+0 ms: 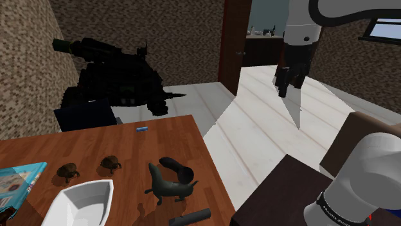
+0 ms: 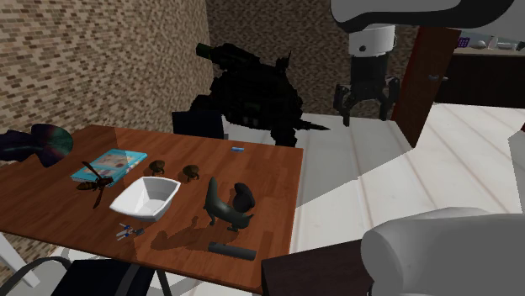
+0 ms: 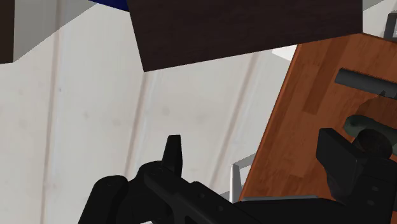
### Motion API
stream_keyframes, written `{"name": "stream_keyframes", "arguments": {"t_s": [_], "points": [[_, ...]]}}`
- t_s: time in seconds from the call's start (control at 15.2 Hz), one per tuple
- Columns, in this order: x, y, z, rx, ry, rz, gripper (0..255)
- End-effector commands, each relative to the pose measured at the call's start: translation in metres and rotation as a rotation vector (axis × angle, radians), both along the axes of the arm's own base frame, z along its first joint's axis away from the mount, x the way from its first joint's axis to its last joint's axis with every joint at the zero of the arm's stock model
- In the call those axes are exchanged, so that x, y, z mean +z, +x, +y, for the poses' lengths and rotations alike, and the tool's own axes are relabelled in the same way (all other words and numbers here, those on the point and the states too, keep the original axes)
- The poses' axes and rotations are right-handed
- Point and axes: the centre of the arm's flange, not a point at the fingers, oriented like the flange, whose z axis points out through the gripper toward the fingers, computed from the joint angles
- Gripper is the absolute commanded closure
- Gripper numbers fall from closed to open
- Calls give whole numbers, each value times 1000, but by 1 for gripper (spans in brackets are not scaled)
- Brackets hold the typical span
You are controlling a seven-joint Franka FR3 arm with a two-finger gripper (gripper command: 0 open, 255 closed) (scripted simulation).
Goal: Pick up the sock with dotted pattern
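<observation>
Holds the gripper [image 1: 290, 86] released and empty at the shoulder view's upper right. Shows the dark sock [image 1: 175, 164] lying on the wooden table [image 1: 128, 144], lower centre.

The dark sock [image 1: 178, 169] shows no readable pattern (the blue book [image 1: 16, 183] is cropped at the shoulder view's left).

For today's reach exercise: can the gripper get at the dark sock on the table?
Probably yes: the gripper hangs open above the floor, nothing covers the sock, though a figurine crowds it.
</observation>
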Motion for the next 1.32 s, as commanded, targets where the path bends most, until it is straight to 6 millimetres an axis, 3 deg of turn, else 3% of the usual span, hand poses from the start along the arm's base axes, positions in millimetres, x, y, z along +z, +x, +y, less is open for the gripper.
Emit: {"name": "stream_keyframes", "arguments": {"t_s": [0.0, 1.25], "points": [[0, 0, 0, 0, 0, 0, 0], [-179, 166, 95, -163, 71, 154, 0]]}}
